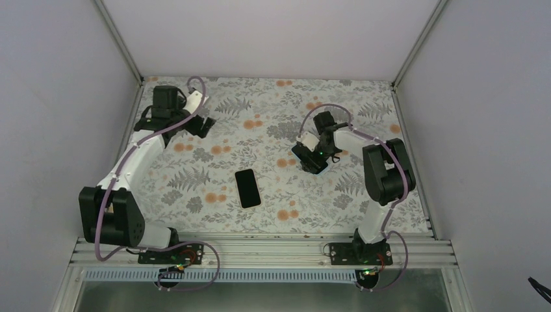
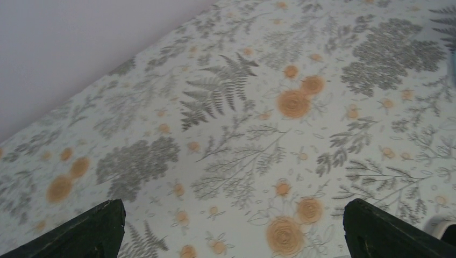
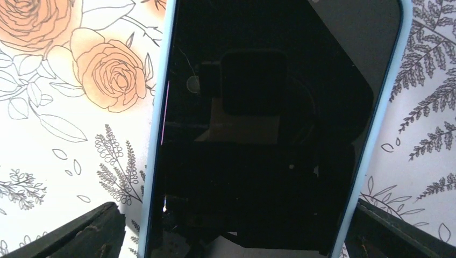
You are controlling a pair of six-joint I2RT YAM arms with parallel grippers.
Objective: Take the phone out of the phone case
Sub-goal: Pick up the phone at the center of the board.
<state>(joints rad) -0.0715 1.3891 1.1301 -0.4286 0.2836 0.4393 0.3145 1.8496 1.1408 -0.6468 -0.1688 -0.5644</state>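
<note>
Currently the phone (image 3: 269, 134) sits in its light-blue phone case (image 3: 156, 134), flat on the desk (image 1: 273, 104) right of centre. The right fingers (image 3: 80, 234) are spread wide on either side of it, gripping nothing. The left fingers (image 2: 80, 231) gape empty at upper left. A black phone-like slab (image 1: 247, 188) lies mid-desk.

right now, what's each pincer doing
Left pincer: open, holding nothing.
Right pincer: open, straddling the case, not gripping it.
</note>
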